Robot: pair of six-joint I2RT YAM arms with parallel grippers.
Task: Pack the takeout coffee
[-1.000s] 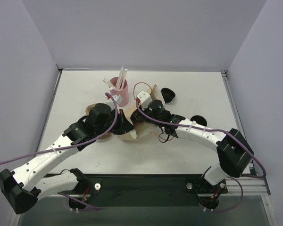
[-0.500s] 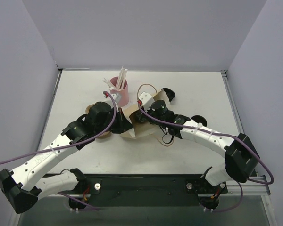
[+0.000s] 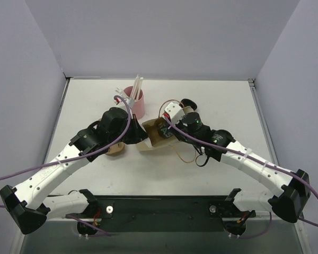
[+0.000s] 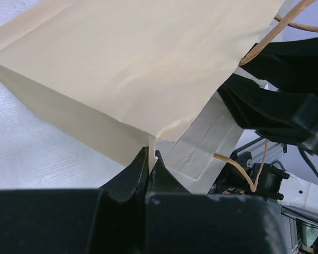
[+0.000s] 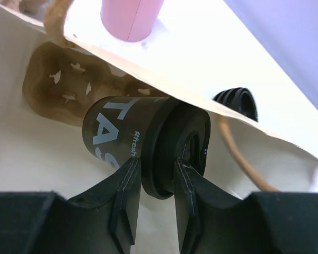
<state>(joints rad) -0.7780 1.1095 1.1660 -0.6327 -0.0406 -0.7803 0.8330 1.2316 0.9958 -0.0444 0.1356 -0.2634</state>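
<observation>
A dark brown coffee cup [image 5: 116,132] with white lettering and a black lid [image 5: 172,132] lies on its side at the mouth of the cream paper bag [image 5: 164,79]. My right gripper [image 5: 158,164] is shut on the lid's rim. From above, the cup [image 3: 158,132] sits between the bag's walls, with the right gripper [image 3: 167,132] just to its right. My left gripper [image 4: 151,156] is shut on a folded edge of the bag [image 4: 138,69], holding it up. In the top view the left gripper [image 3: 139,138] pinches the bag [image 3: 146,146] from the left.
A cardboard cup carrier [image 5: 58,79] [image 3: 116,151] shows beyond the cup under the bag's upper flap; another pokes out beneath my left arm. A pink cup [image 3: 135,101] with straws stands behind. Black lids [image 3: 188,103] lie at the back right. A rope handle [image 3: 186,157] trails to the near side.
The right arm has swung its elbow out to the right and turned the cup toward the bag's mouth. The left gripper has stayed nearly still at the bag's edge.
</observation>
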